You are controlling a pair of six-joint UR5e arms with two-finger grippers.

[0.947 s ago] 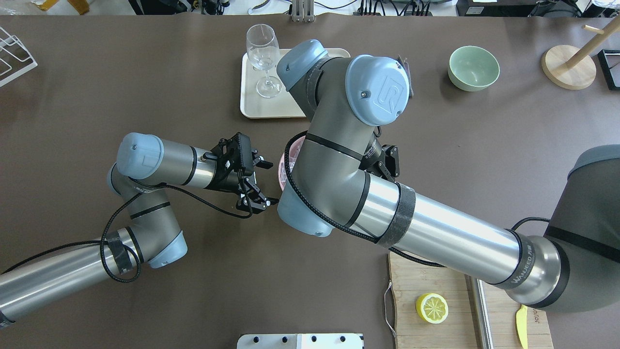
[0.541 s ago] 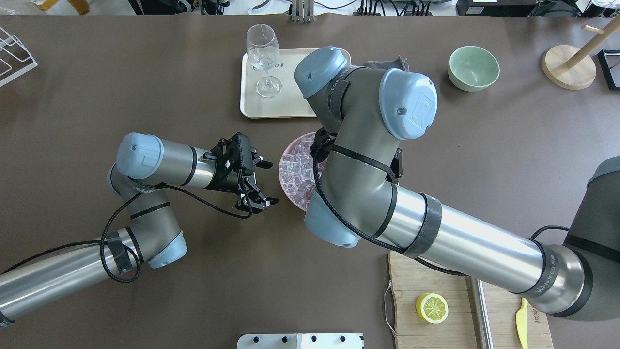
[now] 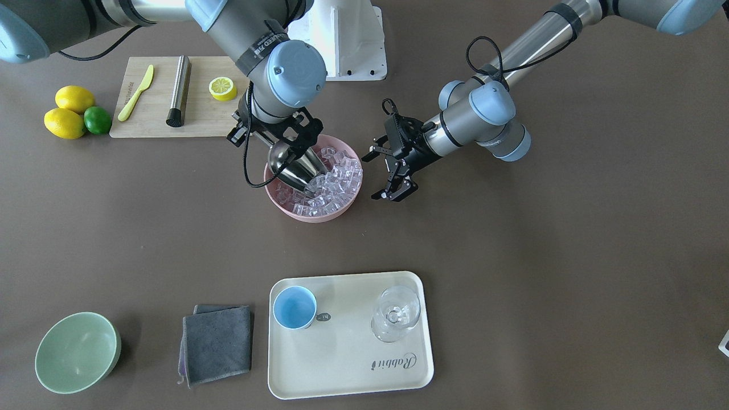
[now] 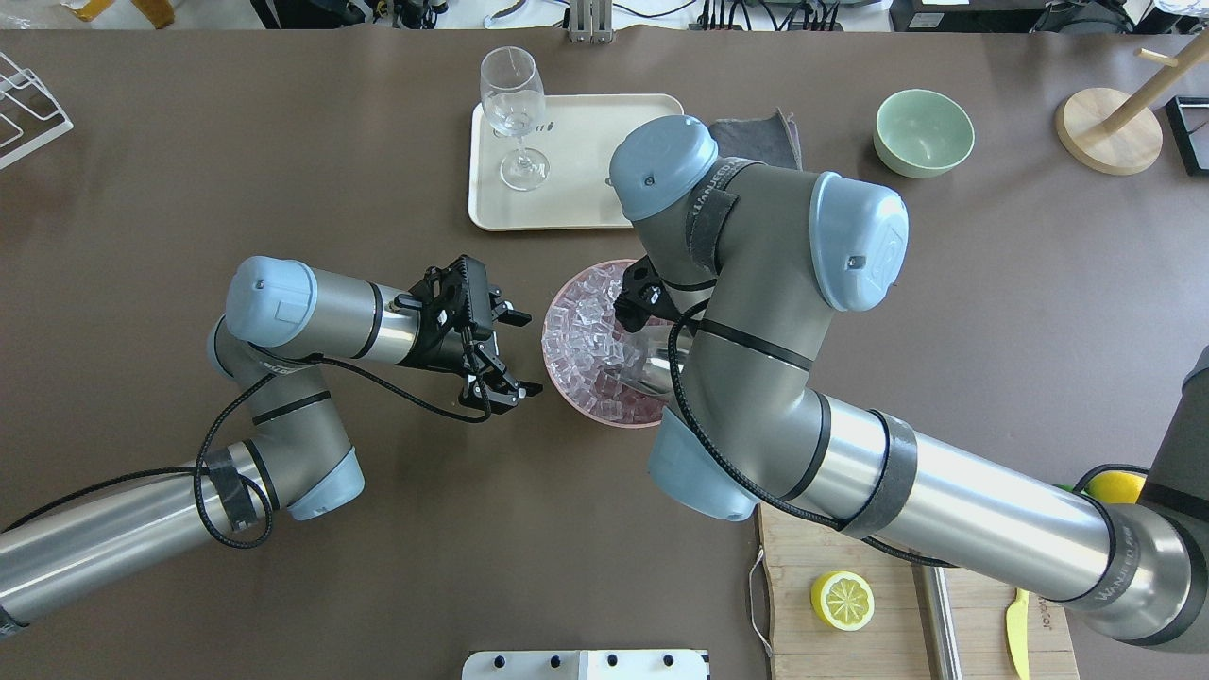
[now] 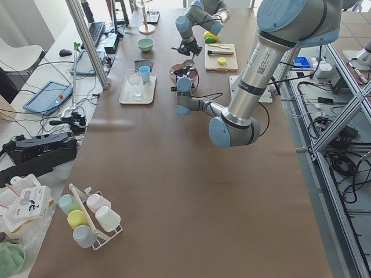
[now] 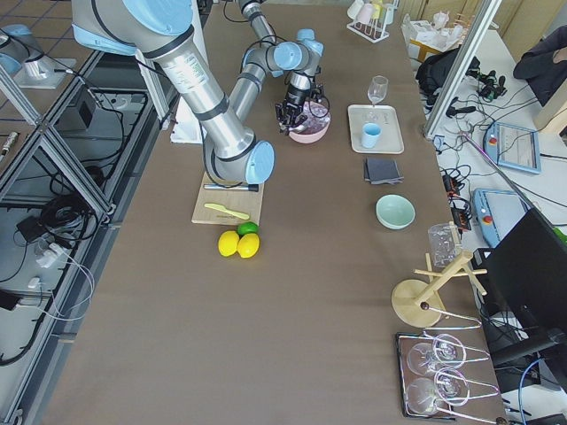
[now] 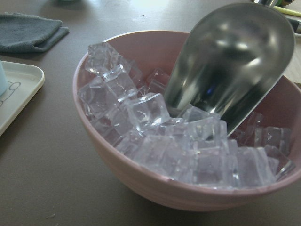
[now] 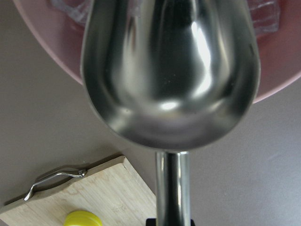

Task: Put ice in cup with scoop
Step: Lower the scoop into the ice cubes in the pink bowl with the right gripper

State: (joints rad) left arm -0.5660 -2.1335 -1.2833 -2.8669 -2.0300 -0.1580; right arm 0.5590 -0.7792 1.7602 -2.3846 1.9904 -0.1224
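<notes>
My right gripper (image 3: 277, 142) is shut on the thin handle (image 8: 173, 188) of the steel scoop (image 3: 296, 165). The scoop's trough tilts down with its front edge pushed into the ice (image 3: 336, 176) in a pink bowl (image 3: 310, 215). In the left wrist view the scoop (image 7: 235, 70) rests on the clear cubes (image 7: 188, 146). My left gripper (image 4: 524, 351) is open and empty, just left of the bowl (image 4: 604, 416) and apart from it. The light blue cup (image 3: 294, 307) stands empty on a cream tray (image 3: 353, 364). My right arm hides the cup in the overhead view.
A stemmed glass (image 3: 396, 312) shares the tray. A grey cloth (image 3: 217, 341) and a pale green bowl (image 3: 77, 353) lie beside it. A cutting board (image 3: 154, 114) holds a lemon half, a yellow knife and a steel cylinder; whole lemons and a lime (image 3: 97, 121) sit near it.
My right arm has swung toward the overhead view's right, uncovering the pink bowl, and the scoop now sits in the ice. My left arm has barely moved.
</notes>
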